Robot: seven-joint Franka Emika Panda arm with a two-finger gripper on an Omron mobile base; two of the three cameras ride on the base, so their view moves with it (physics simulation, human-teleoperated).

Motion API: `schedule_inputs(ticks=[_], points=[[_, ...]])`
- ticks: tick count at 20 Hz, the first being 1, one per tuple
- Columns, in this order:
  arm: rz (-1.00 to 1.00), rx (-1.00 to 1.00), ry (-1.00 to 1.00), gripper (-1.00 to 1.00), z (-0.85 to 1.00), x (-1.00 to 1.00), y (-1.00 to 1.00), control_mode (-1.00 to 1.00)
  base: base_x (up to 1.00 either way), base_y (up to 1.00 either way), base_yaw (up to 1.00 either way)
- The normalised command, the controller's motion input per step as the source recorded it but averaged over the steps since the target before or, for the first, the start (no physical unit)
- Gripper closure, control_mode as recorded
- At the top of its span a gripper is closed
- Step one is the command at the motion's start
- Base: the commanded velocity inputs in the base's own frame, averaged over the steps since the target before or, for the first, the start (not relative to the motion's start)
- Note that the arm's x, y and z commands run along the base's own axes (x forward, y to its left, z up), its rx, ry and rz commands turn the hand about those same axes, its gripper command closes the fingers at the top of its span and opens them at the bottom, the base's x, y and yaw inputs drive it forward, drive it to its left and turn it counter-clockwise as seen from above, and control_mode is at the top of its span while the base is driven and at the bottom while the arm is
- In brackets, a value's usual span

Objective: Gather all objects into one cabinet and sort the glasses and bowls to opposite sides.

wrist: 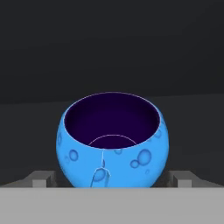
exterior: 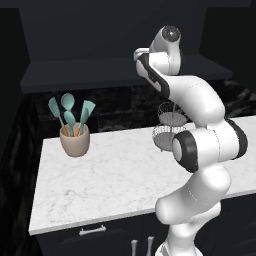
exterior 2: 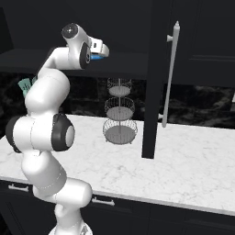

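A small bright-blue cup (wrist: 113,144) with a dark purple inside stands upright on the dark shelf board (wrist: 192,131) of the black open-fronted cabinet (exterior: 100,70). My gripper (wrist: 112,179) is open, and the cup sits between its two fingertips (wrist: 41,178) with a thin gap on each side. In the right base view the gripper (exterior 2: 102,50) reaches into the cabinet at shelf height, with a sliver of the blue cup (exterior 2: 96,58) showing under it. In the left base view the hand (exterior: 141,54) is mostly hidden behind my own arm. The bowl is out of view.
On the white marble counter (exterior: 115,175) stand a beige pot of teal utensils (exterior: 75,140) and a three-tier wire basket stand (exterior 2: 120,112). An open black door (exterior 2: 153,92) with a long silver handle (exterior 2: 170,73) hangs right of the gripper. Black drawers (exterior: 92,231) run below.
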Motion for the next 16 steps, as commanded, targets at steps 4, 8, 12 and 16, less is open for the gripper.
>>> schedule_inputs(ticks=[4, 8, 12, 16], points=[[0.00, 0.00, 0.00, 1.00, -0.01, 0.03, 0.00, -1.00, 0.00, 0.00, 0.00], [0.00, 0.00, 0.00, 1.00, 0.00, 0.01, 0.00, -1.00, 0.00, 0.00, 0.00], [0.00, 0.00, 0.00, 1.00, 0.00, 0.00, 0.00, -1.00, 0.00, 0.00, 0.00], [0.00, 0.00, 0.00, 1.00, 0.00, 0.00, 0.00, -1.00, 0.00, 0.00, 0.00]])
